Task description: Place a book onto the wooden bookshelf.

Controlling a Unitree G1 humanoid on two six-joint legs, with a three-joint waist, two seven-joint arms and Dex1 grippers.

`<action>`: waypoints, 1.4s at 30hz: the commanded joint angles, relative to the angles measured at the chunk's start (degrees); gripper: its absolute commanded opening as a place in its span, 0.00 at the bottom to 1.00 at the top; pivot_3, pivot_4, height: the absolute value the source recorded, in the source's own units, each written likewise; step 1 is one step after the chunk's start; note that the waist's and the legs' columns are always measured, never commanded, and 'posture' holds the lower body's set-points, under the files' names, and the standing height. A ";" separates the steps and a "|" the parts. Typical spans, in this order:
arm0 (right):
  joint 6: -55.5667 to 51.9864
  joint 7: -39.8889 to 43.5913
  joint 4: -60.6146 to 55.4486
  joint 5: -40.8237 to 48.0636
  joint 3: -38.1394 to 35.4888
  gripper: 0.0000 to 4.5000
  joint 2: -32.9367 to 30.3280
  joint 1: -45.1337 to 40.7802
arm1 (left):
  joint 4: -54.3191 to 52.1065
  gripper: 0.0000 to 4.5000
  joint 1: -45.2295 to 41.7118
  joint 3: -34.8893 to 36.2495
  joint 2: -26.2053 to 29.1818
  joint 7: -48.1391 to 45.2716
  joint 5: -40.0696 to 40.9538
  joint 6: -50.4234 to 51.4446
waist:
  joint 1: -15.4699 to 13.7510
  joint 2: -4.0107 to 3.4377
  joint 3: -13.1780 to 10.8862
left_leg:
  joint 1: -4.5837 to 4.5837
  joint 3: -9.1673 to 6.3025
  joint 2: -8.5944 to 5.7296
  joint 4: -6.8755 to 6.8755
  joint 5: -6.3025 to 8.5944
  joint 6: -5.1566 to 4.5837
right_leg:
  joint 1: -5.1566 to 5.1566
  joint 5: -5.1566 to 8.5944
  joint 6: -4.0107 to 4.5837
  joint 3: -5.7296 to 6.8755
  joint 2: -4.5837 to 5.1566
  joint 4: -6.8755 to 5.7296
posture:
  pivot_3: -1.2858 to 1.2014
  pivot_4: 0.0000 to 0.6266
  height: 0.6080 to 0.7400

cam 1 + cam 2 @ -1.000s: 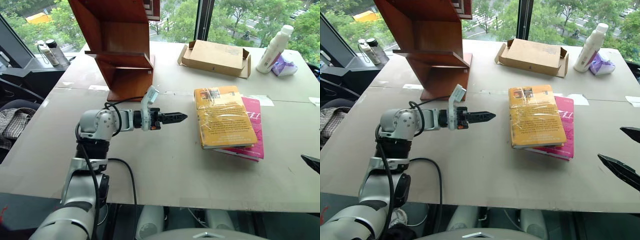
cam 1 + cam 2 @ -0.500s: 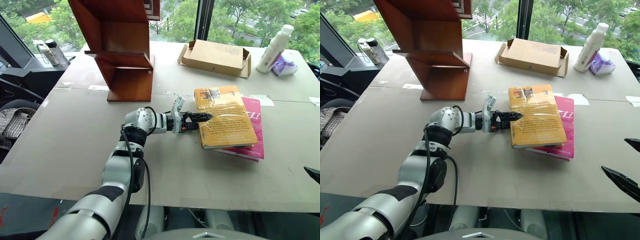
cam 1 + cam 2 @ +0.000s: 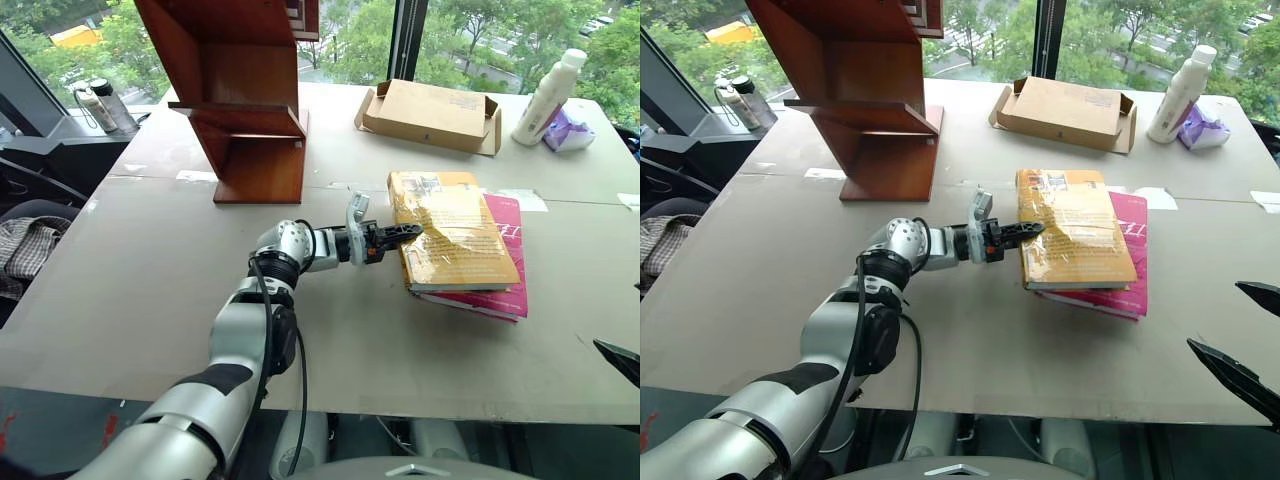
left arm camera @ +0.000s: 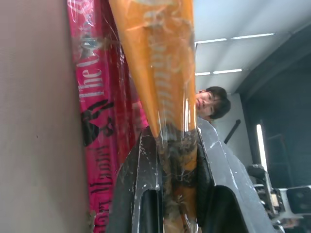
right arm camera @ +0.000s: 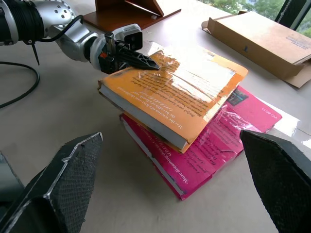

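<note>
The yellow-orange book (image 3: 455, 240), in glossy wrap, lies on top of a magenta-pink book (image 3: 512, 272) right of the table's middle. My left gripper (image 3: 410, 232) reaches in level from the left and is shut on the yellow book's near left edge. That edge stands tilted up off the pink book. In the left wrist view the fingers (image 4: 146, 165) clamp the wrapped orange edge (image 4: 160, 82). The wooden bookshelf (image 3: 245, 100) stands at the back left, well apart from the book. My right gripper (image 3: 1214, 314) hovers open at the table's right front edge, holding nothing.
A flat cardboard box (image 3: 430, 115) lies behind the books. A white bottle (image 3: 547, 95) and a purple packet (image 3: 568, 130) stand at the back right. Two bottles (image 3: 100, 105) sit off the table's back left. A person (image 4: 211, 104) is in the left wrist view's background.
My left gripper swung right from mid-table to the yellow book and shut on its left edge. That edge has lifted and the book has tilted. The right gripper barely moved.
</note>
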State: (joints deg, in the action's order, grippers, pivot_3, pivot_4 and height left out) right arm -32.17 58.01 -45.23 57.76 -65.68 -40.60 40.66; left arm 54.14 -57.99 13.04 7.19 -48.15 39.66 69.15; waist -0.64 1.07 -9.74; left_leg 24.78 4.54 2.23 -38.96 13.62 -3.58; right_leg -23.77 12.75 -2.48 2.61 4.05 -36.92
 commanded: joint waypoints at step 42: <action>7.10 -5.32 13.70 2.31 29.75 1.00 -3.16 -41.98 | 2.63 0.22 -33.06 -44.77 43.65 -16.52 -73.03 -87.92 | -0.22 0.04 -0.22 | -0.05 0.45 -0.03 0.18 0.01 -0.09 | -0.15 -0.02 -0.40 -0.35 -0.34 -0.08 | 0.52 0.24 0.95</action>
State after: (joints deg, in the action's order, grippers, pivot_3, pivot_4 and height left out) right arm -25.95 53.16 -29.52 59.09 -34.11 -43.92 -1.73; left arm 52.17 -90.29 -31.44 49.96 -67.06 -30.48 -17.12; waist -0.86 1.11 -9.96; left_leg 24.67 4.98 2.22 -38.79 13.63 -3.66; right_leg -23.92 12.81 -2.92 2.27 3.70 -37.07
